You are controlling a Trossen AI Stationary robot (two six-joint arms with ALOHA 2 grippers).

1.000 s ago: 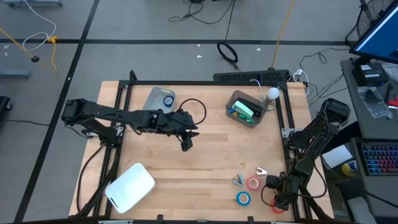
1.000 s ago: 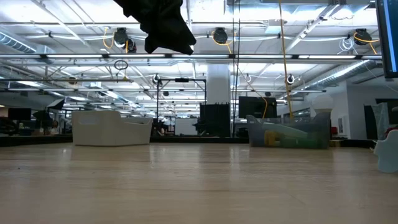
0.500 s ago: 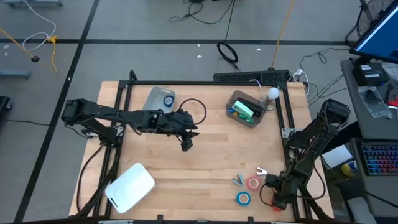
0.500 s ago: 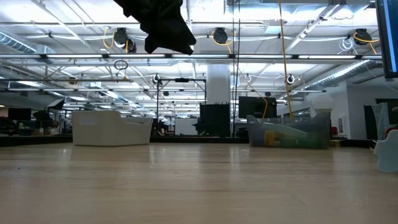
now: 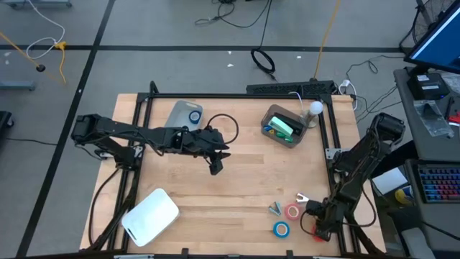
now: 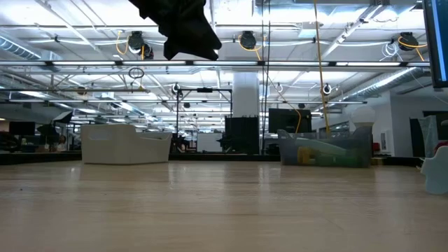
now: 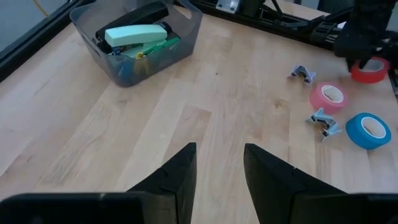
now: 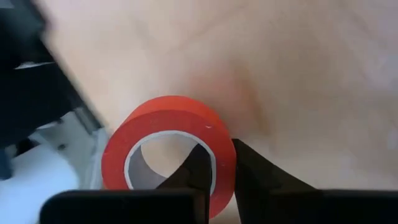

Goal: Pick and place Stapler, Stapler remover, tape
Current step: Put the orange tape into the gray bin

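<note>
Down at the near right corner of the tabletop (image 5: 237, 180), the right gripper (image 8: 219, 167) has its two fingers pinched on the wall of a red tape roll (image 8: 168, 152). One finger sits inside the ring and one sits outside, so the gripper is nearly closed on it. The roll lies right by the tabletop's right edge, next to the dark frame rail.

Close beside it, a little toward the middle, lie a pink tape roll (image 5: 292, 211) and a blue tape roll (image 5: 281, 229). Two small metal claw pieces (image 7: 324, 121) lie near them, one touching the pink and blue rolls' side and one a bit farther off.

A grey bin (image 5: 284, 126) stands near the far right corner. It holds a pale green stapler (image 7: 135, 33) and some other small things.

The left gripper (image 7: 217, 165) hangs above the middle of the tabletop. Its fingers are apart and hold nothing.

A white box (image 5: 151, 214) sits near the near left corner. A grey bin with a blue tape roll in it stands by the far edge.
</note>
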